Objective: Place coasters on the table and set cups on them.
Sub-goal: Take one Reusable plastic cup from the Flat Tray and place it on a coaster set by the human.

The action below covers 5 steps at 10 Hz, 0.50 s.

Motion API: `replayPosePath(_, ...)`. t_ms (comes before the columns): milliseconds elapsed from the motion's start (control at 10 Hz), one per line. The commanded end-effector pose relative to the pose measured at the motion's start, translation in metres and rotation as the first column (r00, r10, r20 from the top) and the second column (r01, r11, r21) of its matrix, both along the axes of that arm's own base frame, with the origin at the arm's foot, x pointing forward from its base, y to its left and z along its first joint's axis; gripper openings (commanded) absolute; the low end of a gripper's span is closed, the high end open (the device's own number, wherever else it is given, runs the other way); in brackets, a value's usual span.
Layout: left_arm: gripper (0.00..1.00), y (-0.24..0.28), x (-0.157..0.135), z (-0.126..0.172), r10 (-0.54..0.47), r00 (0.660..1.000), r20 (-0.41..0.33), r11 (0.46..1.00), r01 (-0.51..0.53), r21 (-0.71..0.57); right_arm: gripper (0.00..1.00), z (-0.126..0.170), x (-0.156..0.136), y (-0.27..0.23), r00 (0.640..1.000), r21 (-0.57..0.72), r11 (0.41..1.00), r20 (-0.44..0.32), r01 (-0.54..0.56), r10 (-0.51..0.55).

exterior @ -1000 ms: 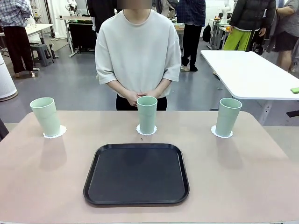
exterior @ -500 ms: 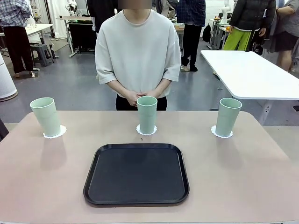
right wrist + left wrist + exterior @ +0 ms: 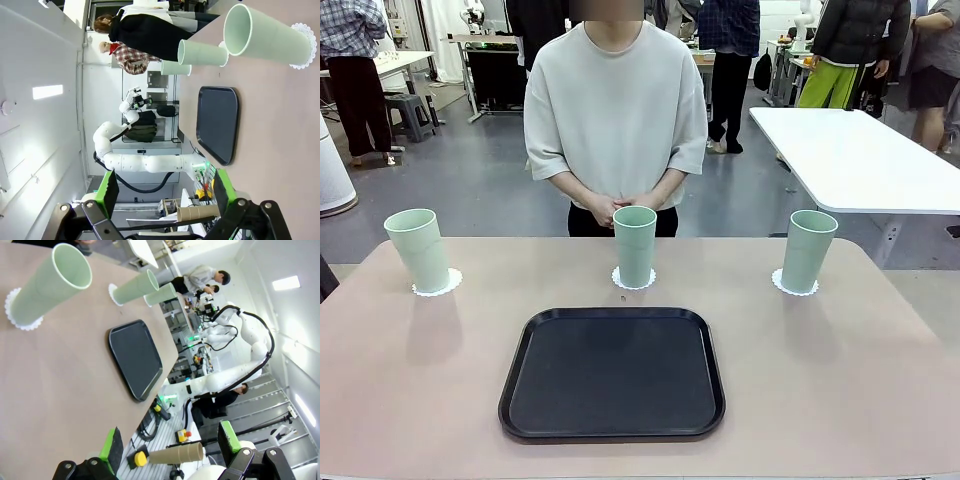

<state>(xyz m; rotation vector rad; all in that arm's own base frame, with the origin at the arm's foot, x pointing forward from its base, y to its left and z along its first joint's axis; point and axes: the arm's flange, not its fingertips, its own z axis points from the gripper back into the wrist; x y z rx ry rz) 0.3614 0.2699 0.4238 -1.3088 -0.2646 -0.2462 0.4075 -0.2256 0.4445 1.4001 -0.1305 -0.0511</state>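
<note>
Cups (image 3: 634, 246) stand upright, 3 in a row along the far side of the desk (image 3: 410, 380), each on its own white coaster (image 3: 437, 283), behind a black tray (image 3: 612, 372). Left end effector (image 3: 170, 447) and right end effector (image 3: 165, 192) both hang spread wide, holding nothing.

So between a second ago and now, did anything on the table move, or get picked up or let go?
Nothing visibly changed. The three cups stand upright on their coasters as before, the black tray lies bare on the table, and the person's hands stay clasped. Both grippers hang off the table, jaws open.
</note>
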Motion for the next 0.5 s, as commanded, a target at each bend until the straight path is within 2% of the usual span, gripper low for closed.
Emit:
replayPosePath(0, 1.0, -0.0017, 0.0014, 0.0036, 0.023, 1.0, -0.006, 1.0, -0.023, -0.003, 1.0, 0.0002, -0.0014, -0.0008, 1.0, -0.002, 1.0, -0.007, -0.017, 0.017)
replayPosePath(400, 1.0, -0.0017, 0.0014, 0.0036, 0.023, 1.0, -0.006, 1.0, -0.023, -0.003, 1.0, 0.0002, -0.0014, -0.0008, 1.0, -0.002, 1.0, -0.007, -0.017, 0.017)
